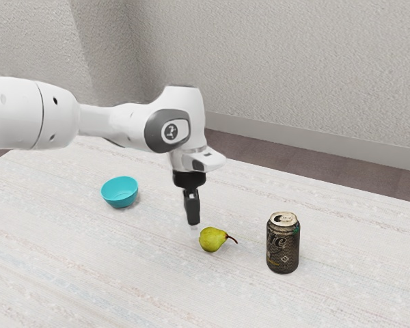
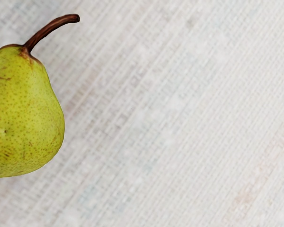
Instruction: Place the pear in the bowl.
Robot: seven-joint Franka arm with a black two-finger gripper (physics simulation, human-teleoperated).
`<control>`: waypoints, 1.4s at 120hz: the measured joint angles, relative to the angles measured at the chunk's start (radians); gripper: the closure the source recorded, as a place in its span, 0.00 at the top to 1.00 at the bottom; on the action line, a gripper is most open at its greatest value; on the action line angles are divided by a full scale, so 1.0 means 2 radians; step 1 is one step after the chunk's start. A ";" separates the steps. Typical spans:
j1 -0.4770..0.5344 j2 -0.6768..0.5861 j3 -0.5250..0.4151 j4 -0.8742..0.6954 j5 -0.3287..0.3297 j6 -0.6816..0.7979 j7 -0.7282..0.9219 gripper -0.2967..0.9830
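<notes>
Exterior view: black two-finger gripper (image 1: 194, 225) low beside the brown-stemmed green pear (image 1: 210, 240); open or shut, I can't tell!

A white Franka arm (image 1: 96, 121) enters from the exterior view's left, its thick upper section narrowing as it reaches nearly level toward the exterior view's right. At the rounded wrist joint (image 1: 169, 130) — marked by a dark gray oval ring — it bends sharply downward. Below hangs the black gripper (image 1: 194, 226), close to vertical, its tip pointing down.
</notes>
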 joint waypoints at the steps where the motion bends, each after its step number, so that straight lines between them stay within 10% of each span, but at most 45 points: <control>1: 0.000 0.003 0.000 0.001 0.000 0.002 -0.001 0.77; 93: 0.001 0.142 0.003 0.094 0.009 0.053 -0.018 0.77; 168: 0.016 0.122 0.007 0.095 0.013 0.060 -0.026 0.46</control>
